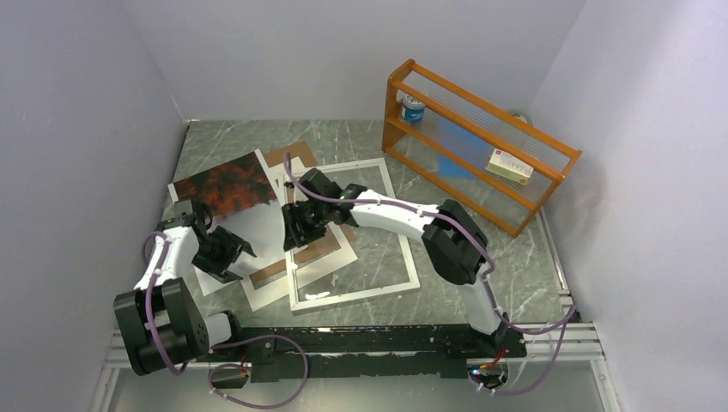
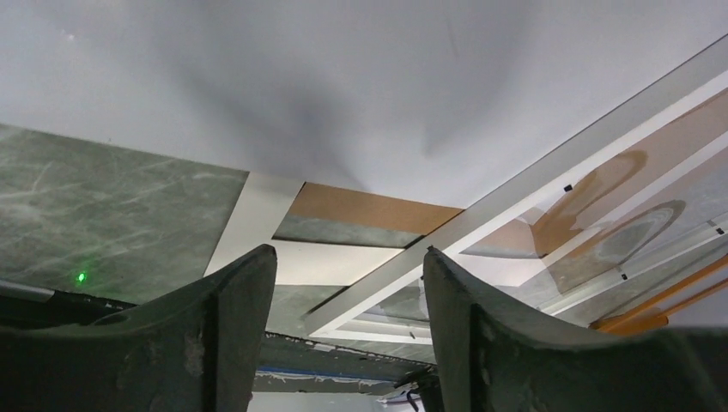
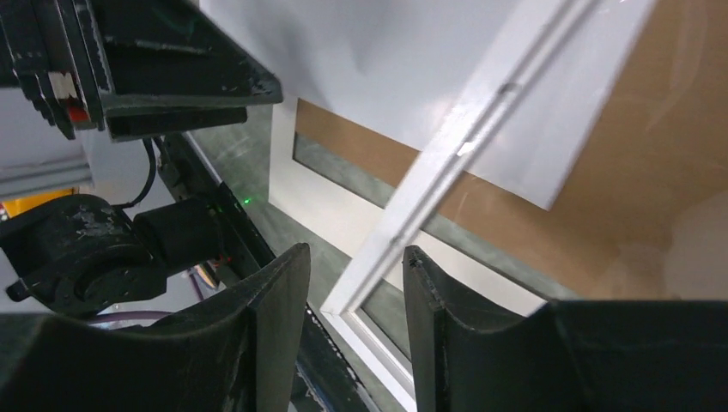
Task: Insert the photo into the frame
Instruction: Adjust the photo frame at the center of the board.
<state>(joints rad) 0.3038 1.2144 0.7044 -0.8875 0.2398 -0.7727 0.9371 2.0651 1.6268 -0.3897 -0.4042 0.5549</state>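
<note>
Since the photo (image 1: pixel 227 193) is thin, floppy paper lying flat on the surface left of the frame (image 1: pixel 360 296), pinch one edge gently; left claw (image 2: pixel 348 257) and right claw (image 3: pixel 354 257) both gape empty.

Photo (image 1: pixel 225 190): near pale half partly under left gripper (image 1: pixel 243 251); its fingertips are visible from above.
Backing board (image 1: pixel 296 157): mostly covered, only strips show.
Frame (image 1: pixel 403 249): middle of left side hidden beneath right gripper (image 1: pixel 296 240).
Tin (image 1: pixel 413 109) and box (image 1: pixel 510 166) on rack (image 1: pixel 494 107): labels too small to read.
</note>
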